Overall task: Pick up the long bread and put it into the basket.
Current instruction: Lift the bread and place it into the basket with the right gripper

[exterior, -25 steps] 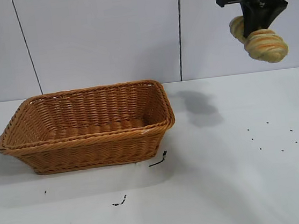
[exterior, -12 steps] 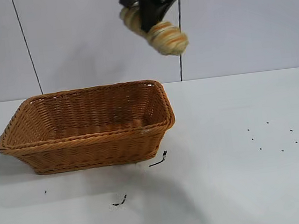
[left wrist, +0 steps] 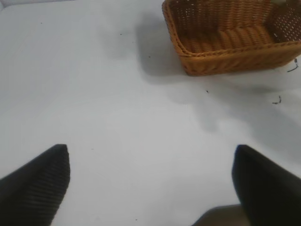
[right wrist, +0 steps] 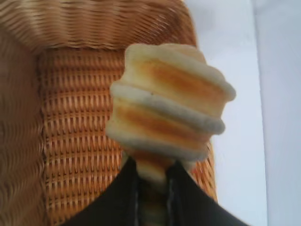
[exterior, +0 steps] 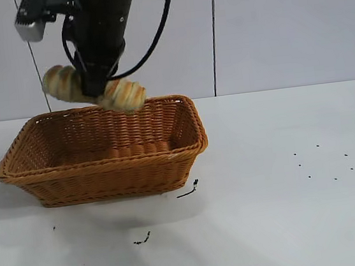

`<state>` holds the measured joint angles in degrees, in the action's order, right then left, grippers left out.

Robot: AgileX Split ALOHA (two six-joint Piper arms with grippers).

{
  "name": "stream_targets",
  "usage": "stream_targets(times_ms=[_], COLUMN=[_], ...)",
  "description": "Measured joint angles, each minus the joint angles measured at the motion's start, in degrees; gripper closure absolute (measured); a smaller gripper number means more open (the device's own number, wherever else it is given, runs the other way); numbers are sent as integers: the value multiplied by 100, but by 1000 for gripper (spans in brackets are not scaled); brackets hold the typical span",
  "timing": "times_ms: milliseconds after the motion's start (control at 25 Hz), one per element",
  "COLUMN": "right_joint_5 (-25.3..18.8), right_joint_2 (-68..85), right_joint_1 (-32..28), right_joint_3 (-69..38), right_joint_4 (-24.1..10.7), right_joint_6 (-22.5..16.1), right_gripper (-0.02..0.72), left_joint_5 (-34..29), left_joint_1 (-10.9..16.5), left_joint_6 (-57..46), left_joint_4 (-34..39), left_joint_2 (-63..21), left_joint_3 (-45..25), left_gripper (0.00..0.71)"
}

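The long bread [exterior: 122, 95], tan-golden with pale ridges, hangs just above the back rim of the orange-brown wicker basket [exterior: 105, 173], towards its left half. My right gripper [exterior: 94, 85] is shut on the loaf's middle. In the right wrist view the gripper [right wrist: 153, 186] clamps the bread [right wrist: 169, 108] over the basket's woven floor [right wrist: 70, 122]. My left gripper [left wrist: 150, 188] is open and empty above bare table, far from the basket [left wrist: 225, 52]; it does not show in the exterior view.
The white table carries small black scraps in front of the basket [exterior: 188, 190] [exterior: 142, 240] and several dark specks at the right [exterior: 322, 161]. A white panelled wall stands close behind the basket.
My right arm has swung from the upper right to the left with the bread and come down, so that the loaf now hangs just over the basket.
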<state>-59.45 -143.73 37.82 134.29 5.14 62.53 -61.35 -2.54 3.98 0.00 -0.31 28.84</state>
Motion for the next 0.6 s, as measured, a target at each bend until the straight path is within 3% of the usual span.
stream_targets(times_ms=[240,360,480,600], right_joint_5=[98,85,85,102], right_joint_2=[-27,-27,-27,-27], right_joint_1=[-188,-259,-300,-304], right_joint_3=[0,0,0,0], right_joint_4=[317,352,364,478], right_joint_6=[-439,-543,-557,-557], right_gripper=[607,490,296,180], left_joint_5=[0,0,0,0], left_joint_1=[0,0,0,0], left_joint_6=[0,0,0,0], left_joint_4=[0,0,0,0], left_joint_2=[0,0,0,0], left_joint_3=[0,0,0,0], left_gripper=[14,14,14,14])
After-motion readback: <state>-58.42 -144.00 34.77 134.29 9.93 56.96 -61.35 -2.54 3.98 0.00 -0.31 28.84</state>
